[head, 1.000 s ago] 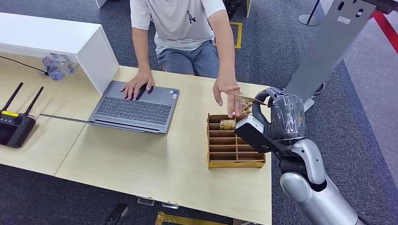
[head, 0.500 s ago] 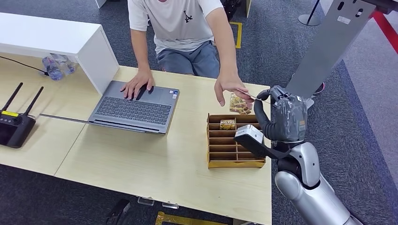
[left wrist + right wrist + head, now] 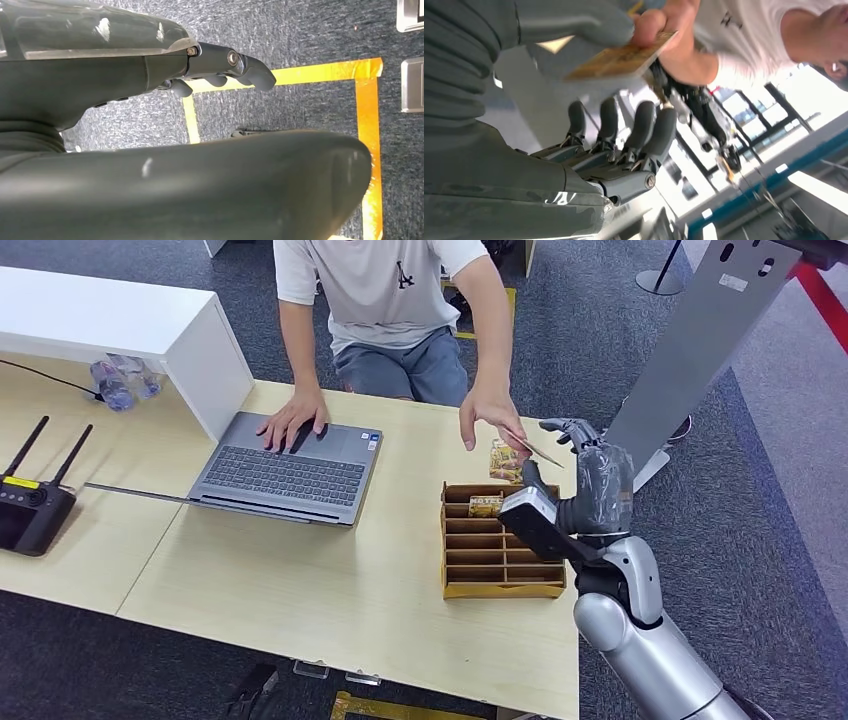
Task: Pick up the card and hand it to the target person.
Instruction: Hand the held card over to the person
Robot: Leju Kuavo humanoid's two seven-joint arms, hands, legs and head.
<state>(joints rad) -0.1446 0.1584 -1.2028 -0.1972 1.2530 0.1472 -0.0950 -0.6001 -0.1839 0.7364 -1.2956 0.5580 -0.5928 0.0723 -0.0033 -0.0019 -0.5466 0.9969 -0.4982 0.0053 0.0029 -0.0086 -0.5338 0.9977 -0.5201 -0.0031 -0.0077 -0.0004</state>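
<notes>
Above table (image 3: 350, 600), card (image 3: 533, 449) seemingly just beyond open right robot hand (image 3: 590, 475).

One person (image 3: 385, 300) sits behind the table (image 3: 300, 590), with two hands in sight: one (image 3: 292, 418) on the laptop (image 3: 290, 470), one (image 3: 492, 420) pinching the card (image 3: 535, 448). There is one laptop, one wooden slotted rack (image 3: 497, 545) to the right of the laptop, and some loose packets: one (image 3: 486, 506) in the rack, a few just behind it. Left of the laptop are one black controller (image 3: 30, 510) with two antennas, one white shelf (image 3: 130, 330), and two plastic bottles (image 3: 125, 380) under that shelf.
</notes>
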